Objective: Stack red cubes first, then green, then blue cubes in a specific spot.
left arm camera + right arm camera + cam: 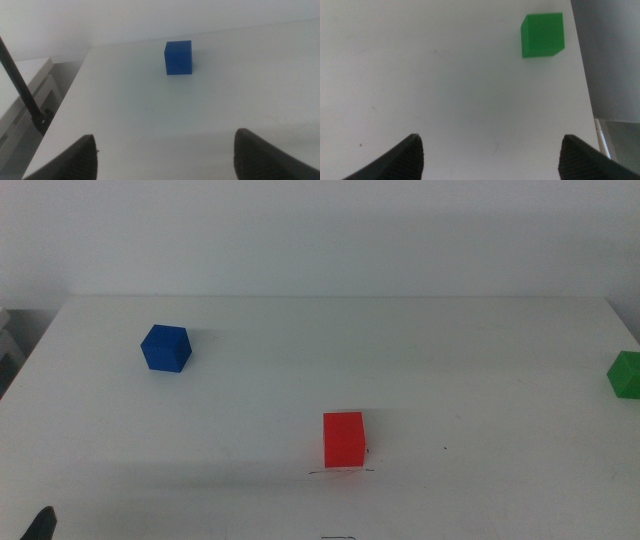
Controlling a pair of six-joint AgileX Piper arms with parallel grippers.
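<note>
On the white table (420,350), the small matte red cube (344,440) sits alone; blue cube (166,348) far left of it, green cube (626,374) far right, risking falling. Left end effector (165,152) and right end effector (492,155) spread, empty.

A white tabletop (480,350) fills most of the view, and behind it stands a plain pale wall (320,230). The light is soft and even. Beside the tabletop, a low white piece of furniture (25,95) is visible.
</note>
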